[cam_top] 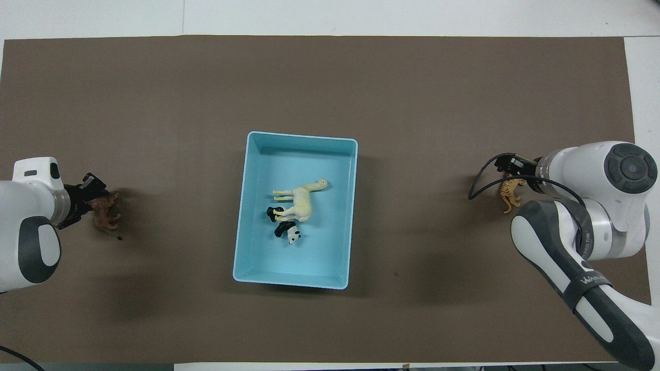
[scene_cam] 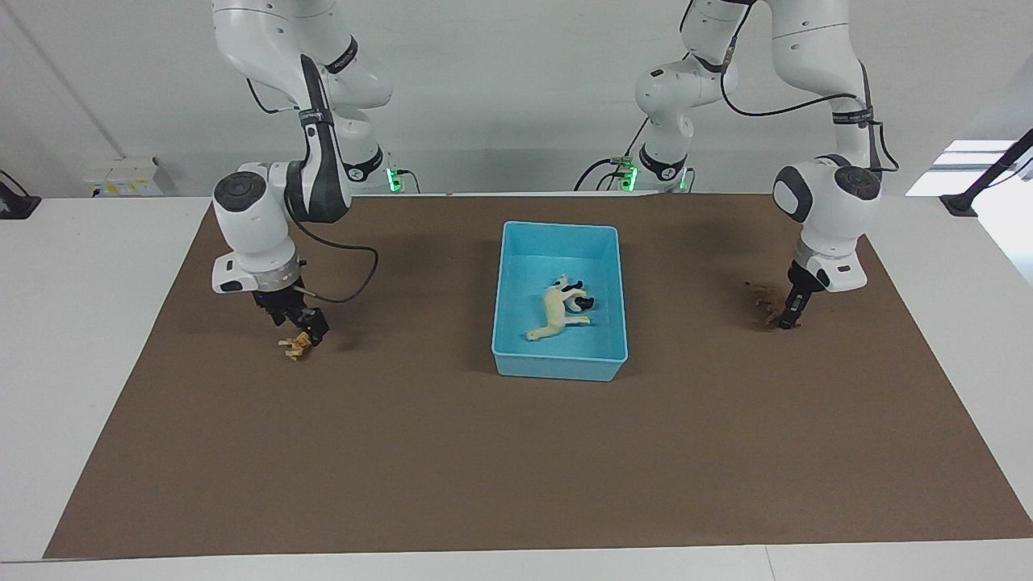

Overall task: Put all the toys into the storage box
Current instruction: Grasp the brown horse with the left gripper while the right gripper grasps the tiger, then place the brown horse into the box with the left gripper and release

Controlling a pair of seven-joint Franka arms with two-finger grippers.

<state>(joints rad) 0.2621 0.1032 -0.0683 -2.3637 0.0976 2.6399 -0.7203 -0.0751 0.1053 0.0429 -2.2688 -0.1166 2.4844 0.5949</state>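
Your right end effector (scene_cam: 305, 329) is down on the orange tiger (scene_cam: 295, 346), your left end effector (scene_cam: 789, 316) at the brown figurine (cam_top: 106, 216); grip cannot be told. Both toys look light, rigid, slippery: pinch the torso.

The scene is lit brightly and evenly from above, and both views are sharp across the frame. Soft, diffuse shadows are cast on the matte brown table mat (scene_cam: 420, 452): a wide dim patch is seen beside the rectangular light blue plastic storage box (scene_cam: 560, 367), toward the right arm's end of the table. Small dark shadows are seen under the two white robot arms. A glossy highlight is carried by the white arm shells. A bright overexposed patch is visible at the edge of the white table (scene_cam: 960, 165), at the left arm's end. No clear edge distortion is noticed.
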